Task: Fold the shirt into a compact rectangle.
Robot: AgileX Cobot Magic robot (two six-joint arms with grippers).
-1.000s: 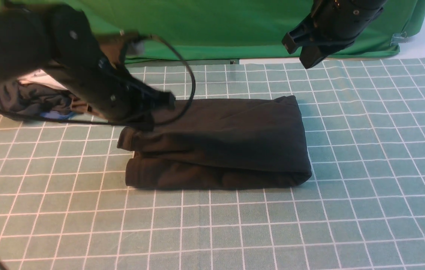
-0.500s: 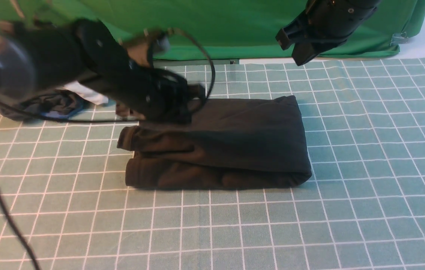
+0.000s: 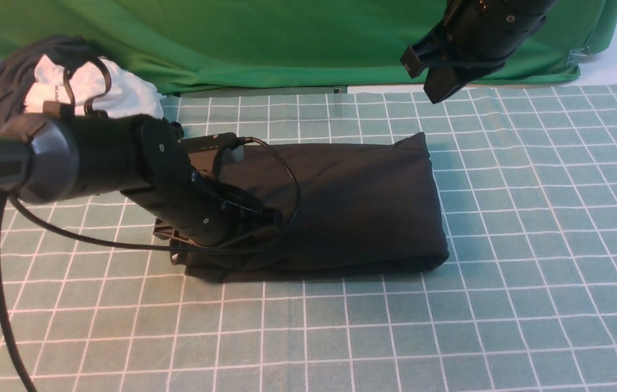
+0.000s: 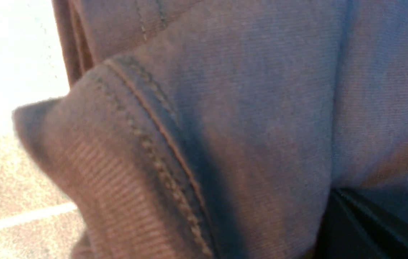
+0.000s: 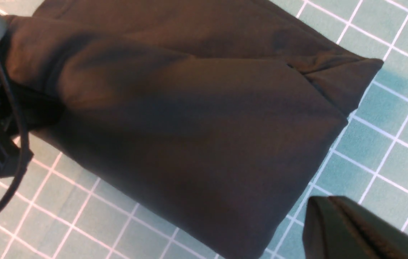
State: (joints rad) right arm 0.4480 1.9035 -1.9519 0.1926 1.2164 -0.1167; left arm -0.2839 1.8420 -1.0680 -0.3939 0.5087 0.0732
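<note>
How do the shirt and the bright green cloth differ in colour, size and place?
The shirt is near-black, while the cloth is bright green. The shirt looks smaller; the cloth stretches much wider. The shirt lies on the grid-lined table, whereas the cloth sits beyond it. Both are plain-coloured fabric.

The front view is looking evenly lit and mostly crisp, with grid lines staying distinct on the table (image 3: 482, 305). Dark folds beside the left gripper (image 3: 273, 220) are sinking into near-black on the black shirt (image 3: 363, 207). In the left wrist view, pale surface beyond the cloth near that gripper is washing out to white, the shirt is taking on purplish-blue and brown tints, and fine grain is speckling the picture. The right wrist view is showing soft bluish shading on the table and blurred dark fingers of the right gripper (image 5: 328, 201) close to the lens.
</note>
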